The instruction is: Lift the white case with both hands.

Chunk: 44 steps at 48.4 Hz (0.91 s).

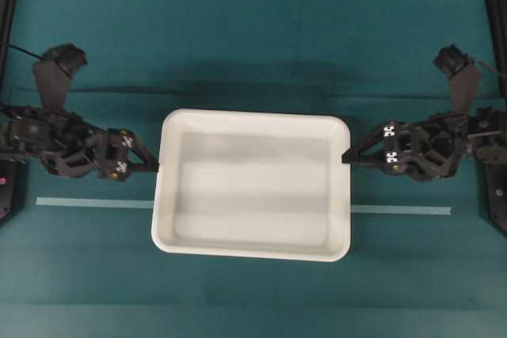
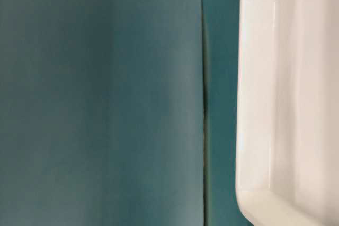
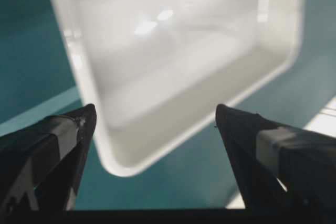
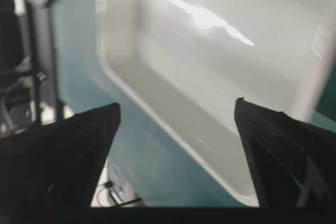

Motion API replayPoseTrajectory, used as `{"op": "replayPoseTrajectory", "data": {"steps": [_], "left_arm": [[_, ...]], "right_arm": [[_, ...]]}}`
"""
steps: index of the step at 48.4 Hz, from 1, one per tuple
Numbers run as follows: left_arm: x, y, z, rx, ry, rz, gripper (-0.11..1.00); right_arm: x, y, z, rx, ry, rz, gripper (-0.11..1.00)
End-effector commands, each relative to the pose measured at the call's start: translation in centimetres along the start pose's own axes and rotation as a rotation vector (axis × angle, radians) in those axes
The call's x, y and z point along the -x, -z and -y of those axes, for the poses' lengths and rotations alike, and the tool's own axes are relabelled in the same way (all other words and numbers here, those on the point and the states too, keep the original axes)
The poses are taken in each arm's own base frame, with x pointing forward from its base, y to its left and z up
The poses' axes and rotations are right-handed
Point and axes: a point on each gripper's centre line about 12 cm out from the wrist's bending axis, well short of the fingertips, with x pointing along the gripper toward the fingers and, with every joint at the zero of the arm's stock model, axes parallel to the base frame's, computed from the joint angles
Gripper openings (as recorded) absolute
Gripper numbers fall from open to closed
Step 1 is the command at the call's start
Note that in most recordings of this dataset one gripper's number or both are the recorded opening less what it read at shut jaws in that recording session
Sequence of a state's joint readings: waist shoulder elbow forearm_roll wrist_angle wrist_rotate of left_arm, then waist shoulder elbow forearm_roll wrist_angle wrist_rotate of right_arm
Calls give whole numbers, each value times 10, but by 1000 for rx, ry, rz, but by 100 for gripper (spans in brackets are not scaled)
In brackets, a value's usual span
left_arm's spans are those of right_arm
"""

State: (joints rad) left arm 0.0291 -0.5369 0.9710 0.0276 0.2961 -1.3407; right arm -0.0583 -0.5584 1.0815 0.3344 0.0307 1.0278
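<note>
Sitting flat on the teal table [image 1: 253,37] at centre, the white case [image 1: 252,184] lay across a pale tape strip [image 1: 400,210]. L gripper [image 1: 150,168] sat just off its left rim w/ fingers spread apart, nothing held; R gripper [image 1: 348,156] sat by the right rim, likewise spread, empty.

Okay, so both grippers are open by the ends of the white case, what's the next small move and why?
Probably ease each gripper inward until its open jaws straddle the rim, then close. In the overhead view the left gripper and right gripper sit at opposite short ends of the white case, and neither wrist view shows a jaw around the rim.
</note>
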Motion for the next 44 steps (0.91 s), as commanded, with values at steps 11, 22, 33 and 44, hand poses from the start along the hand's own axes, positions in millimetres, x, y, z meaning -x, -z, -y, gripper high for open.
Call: {"op": "replayPoseTrajectory", "data": {"steps": [11,22,33,44], "left_arm": [[31,-6,23,-113,137,44,97],[54,-9,34,-242,228,90,97],[73,-12,46,-371,333,154,96],[88,-14,57,-511,414,226,96]], "right_arm": [[11,-7,-25,204,-87,34,90],[18,-11,-42,331,-140,65,90],[25,-16,-65,540,-199,119,90],[33,-21,-82,682,-264,195,90]]}}
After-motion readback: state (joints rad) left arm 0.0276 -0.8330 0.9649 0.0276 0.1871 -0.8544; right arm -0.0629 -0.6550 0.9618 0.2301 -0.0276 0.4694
